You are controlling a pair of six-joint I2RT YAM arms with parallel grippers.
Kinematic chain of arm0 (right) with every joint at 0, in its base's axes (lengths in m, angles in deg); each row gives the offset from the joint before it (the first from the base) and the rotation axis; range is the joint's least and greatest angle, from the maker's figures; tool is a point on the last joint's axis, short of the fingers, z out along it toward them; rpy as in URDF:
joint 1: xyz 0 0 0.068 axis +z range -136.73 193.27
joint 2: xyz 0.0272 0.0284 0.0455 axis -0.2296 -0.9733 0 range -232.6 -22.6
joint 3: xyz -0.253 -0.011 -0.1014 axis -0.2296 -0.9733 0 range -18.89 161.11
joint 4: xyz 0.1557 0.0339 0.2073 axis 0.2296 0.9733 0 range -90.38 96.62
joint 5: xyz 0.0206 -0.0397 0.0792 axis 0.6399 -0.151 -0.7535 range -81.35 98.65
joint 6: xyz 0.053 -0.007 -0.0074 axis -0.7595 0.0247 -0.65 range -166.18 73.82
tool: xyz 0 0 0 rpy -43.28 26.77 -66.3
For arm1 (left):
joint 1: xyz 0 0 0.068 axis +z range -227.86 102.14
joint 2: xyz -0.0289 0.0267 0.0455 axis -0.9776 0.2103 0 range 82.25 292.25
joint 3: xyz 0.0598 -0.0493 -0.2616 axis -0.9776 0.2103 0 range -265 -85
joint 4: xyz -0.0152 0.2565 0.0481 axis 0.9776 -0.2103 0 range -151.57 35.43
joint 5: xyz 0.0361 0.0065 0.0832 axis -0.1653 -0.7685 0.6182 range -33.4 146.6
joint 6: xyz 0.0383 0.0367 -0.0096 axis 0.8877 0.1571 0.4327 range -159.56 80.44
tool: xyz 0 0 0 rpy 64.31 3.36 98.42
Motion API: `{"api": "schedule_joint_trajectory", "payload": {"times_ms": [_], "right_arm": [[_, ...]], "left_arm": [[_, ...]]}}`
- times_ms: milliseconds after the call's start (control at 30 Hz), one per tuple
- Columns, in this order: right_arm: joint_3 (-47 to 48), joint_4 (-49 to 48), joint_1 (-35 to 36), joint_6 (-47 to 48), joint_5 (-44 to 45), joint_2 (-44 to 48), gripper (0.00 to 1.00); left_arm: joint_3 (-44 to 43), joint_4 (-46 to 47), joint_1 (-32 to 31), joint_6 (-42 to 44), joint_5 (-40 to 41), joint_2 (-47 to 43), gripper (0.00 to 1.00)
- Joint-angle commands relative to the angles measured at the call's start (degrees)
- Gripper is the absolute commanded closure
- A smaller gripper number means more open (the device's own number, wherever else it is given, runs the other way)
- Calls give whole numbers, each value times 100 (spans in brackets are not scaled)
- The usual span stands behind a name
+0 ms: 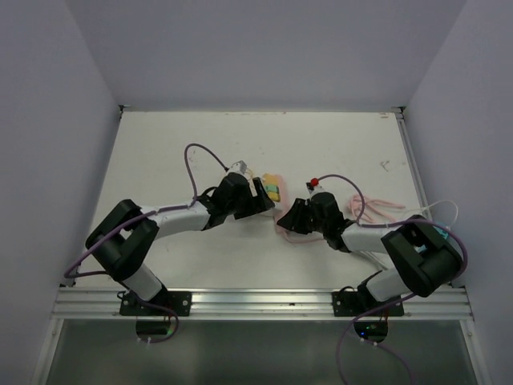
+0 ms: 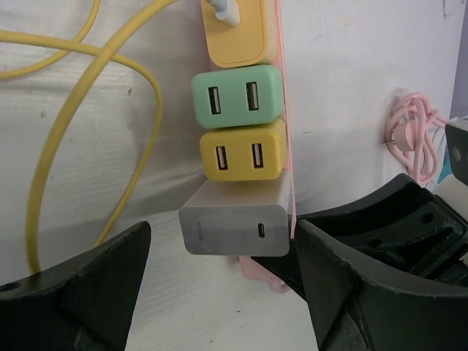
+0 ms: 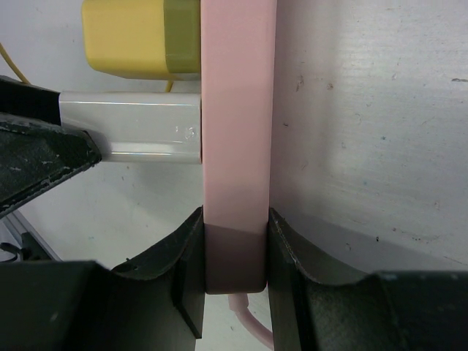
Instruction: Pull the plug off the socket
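A pink power strip (image 3: 238, 131) lies on the white table, with several chargers plugged into its side. The nearest is a grey plug (image 2: 234, 219) with a USB-C port; it also shows in the right wrist view (image 3: 131, 126). My left gripper (image 2: 223, 252) is open, one finger on each side of the grey plug, with a gap on the left side. My right gripper (image 3: 234, 256) is shut on the end of the power strip. In the top view the left gripper (image 1: 260, 196) and right gripper (image 1: 290, 216) meet at the strip (image 1: 282, 222).
A yellow charger (image 2: 243, 150), a green charger (image 2: 235, 95) and another yellow one (image 2: 234, 33) sit further along the strip. A yellow cable (image 2: 44, 183) loops on the table to the left. The strip's pink cord (image 1: 377, 207) is coiled to the right.
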State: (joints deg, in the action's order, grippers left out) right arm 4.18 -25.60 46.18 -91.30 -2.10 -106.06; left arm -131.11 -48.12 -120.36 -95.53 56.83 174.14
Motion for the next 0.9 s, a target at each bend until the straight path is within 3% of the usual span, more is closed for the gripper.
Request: {"api": "schedule_joint_trajectory", "payload": {"times_ms": [0, 600, 867], "right_arm": [[-136, 61, -4, -23, -138, -267, 100], [-110, 16, -12, 39, -147, -417, 100], [-118, 8, -12, 65, -121, -469, 100]], "left_arm": [[32, 593, 128, 33, -286, 118, 16], [-109, 910, 119, -46, -524, 513, 20], [-109, 997, 137, -239, -269, 522, 33]]}}
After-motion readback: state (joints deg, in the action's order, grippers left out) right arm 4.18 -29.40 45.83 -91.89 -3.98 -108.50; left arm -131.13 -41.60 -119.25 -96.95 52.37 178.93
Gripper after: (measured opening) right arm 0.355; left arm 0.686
